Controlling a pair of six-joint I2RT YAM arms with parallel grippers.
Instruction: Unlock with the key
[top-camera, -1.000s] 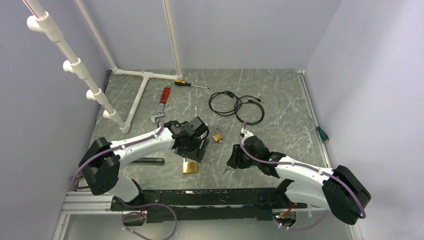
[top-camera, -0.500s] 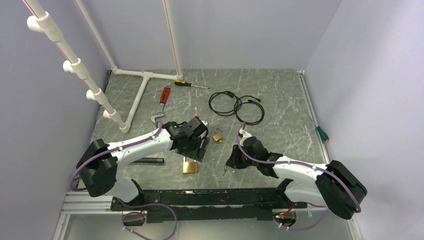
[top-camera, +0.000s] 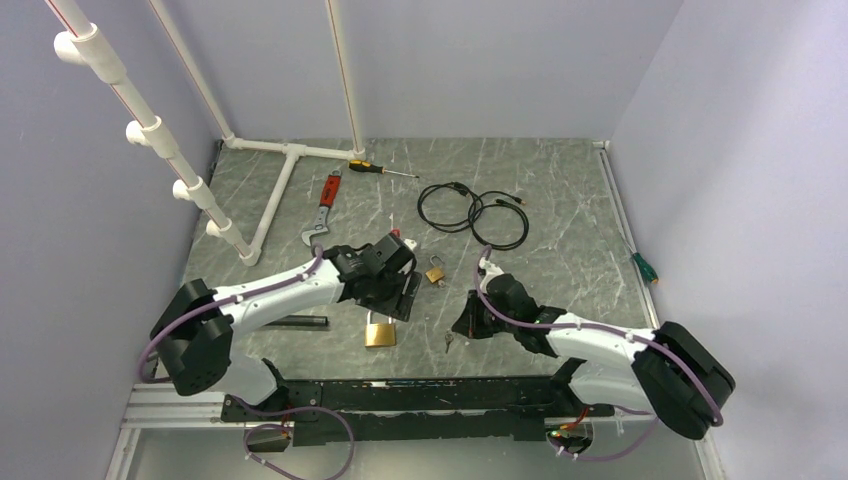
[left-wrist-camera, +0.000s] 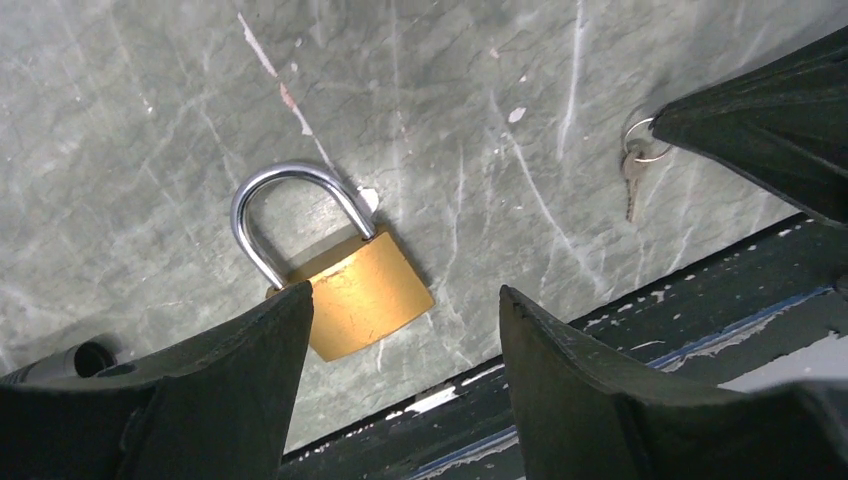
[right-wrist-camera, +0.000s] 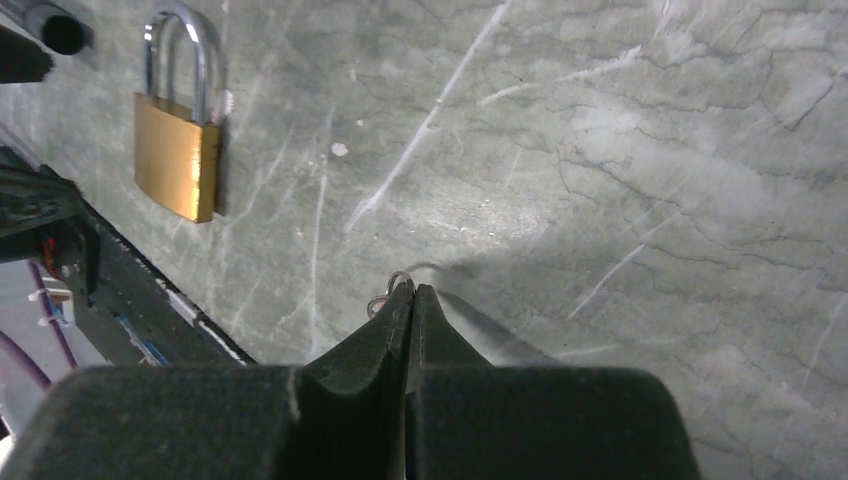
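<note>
My left fingers (left-wrist-camera: 402, 300): they are wide apart and hold nothing. They hang right over the big lock.
Big lock (left-wrist-camera: 365, 298): gold with a shiny silver loop. It lies flat on the counter (top-camera: 560, 200), close to the near edge. The loop is shut into the body.
My right fingers (right-wrist-camera: 410, 290): they are pressed tight together, down low by the counter.
Key (left-wrist-camera: 630, 195): small and silver. It lies on the counter to the right of the big lock, well apart from it.
Key ring (left-wrist-camera: 640, 135): it sits right at the tips of my right fingers. I cannot tell if the tips pinch it or just touch it.
Small lock (top-camera: 436, 271): also gold. It lies farther back, between my two arms.
Black tube (top-camera: 295, 322): it lies on the counter to the left of the big lock.
Far side of the counter: a black cable (top-camera: 470, 210) in loops, a screwdriver (top-camera: 375, 167) and a wrench (top-camera: 322, 210) with a red handle.
White pipes (top-camera: 280, 180): they stand at the back left corner.
</note>
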